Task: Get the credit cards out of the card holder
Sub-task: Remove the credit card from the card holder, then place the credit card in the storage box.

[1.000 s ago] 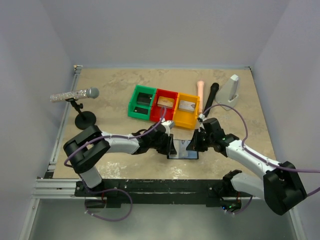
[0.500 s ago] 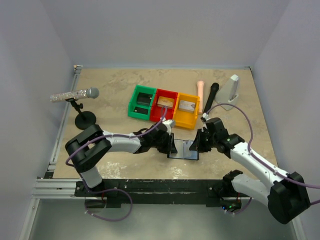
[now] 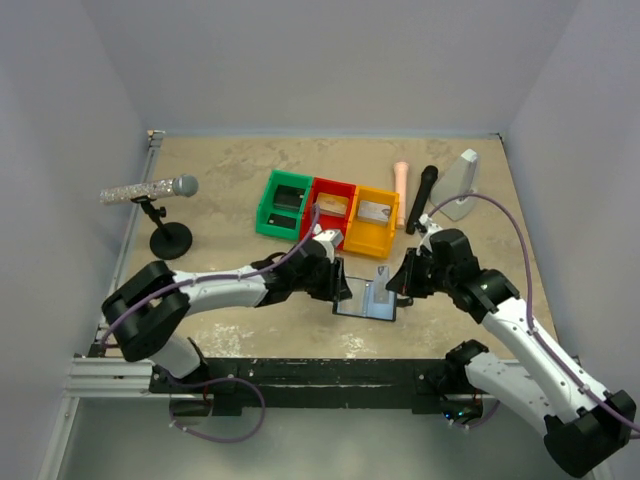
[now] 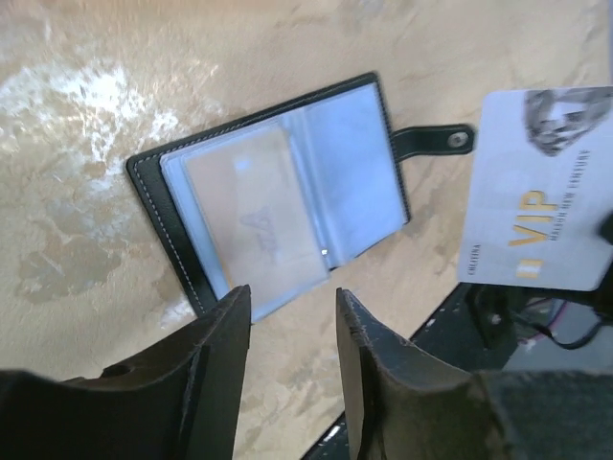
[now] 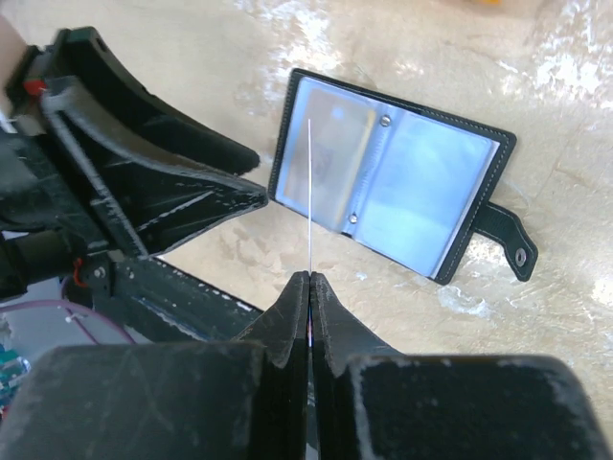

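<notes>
The card holder lies open on the table, black with pale blue sleeves, tab to one side. A tan card sits in one sleeve. My right gripper is shut on a silvery VIP credit card, held just above the holder and seen edge-on in its own view. My left gripper hovers open over the holder's near edge, nothing between its fingers. In the top view the left gripper and right gripper flank the holder.
Joined green, red and yellow bins stand behind the holder, each with a card in it. A microphone on a stand is at the left. A pink stick, a black stick and a white wedge lie at the back right.
The right gripper has risen and pulled back with the silvery card, now free of the holder. The left gripper has opened and lifted off the holder's left half.
</notes>
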You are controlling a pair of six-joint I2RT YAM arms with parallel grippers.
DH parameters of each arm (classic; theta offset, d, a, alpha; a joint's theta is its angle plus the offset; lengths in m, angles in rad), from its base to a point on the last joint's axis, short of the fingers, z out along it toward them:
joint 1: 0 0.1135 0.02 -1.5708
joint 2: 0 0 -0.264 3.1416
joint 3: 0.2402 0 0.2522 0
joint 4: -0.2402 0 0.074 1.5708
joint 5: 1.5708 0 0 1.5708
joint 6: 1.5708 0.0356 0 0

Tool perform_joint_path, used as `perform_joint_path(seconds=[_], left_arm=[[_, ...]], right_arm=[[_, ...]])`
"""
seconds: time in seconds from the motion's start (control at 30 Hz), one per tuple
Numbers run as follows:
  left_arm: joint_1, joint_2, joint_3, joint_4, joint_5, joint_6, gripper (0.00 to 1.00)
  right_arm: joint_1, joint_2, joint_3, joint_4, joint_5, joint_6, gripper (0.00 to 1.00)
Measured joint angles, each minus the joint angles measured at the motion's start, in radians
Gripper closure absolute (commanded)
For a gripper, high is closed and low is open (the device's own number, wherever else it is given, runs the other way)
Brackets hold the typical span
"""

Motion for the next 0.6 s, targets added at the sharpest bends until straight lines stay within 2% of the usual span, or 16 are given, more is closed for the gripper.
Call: perform_joint_path(seconds=[0.2, 0.43, 0.6], left_arm=[[0.004, -0.266, -0.014, -0.045, -0.066, 0.011, 0.36], [0.046, -0.56, -0.237, 0.117, -0.071, 0.01, 0.35], [0.07, -0.597, -0.263, 0.167, 0.062, 0.056, 0.38]], right_arm=[[-0.002, -0.053, 0.062, -0.01, -0.079, -0.043, 1.0], [-0.002, -0.073, 0.062, 0.02, -0.301, -0.098, 1.0], [-0.002, -0.051, 0.062, 0.055, -0.482, -0.136, 1.0]])
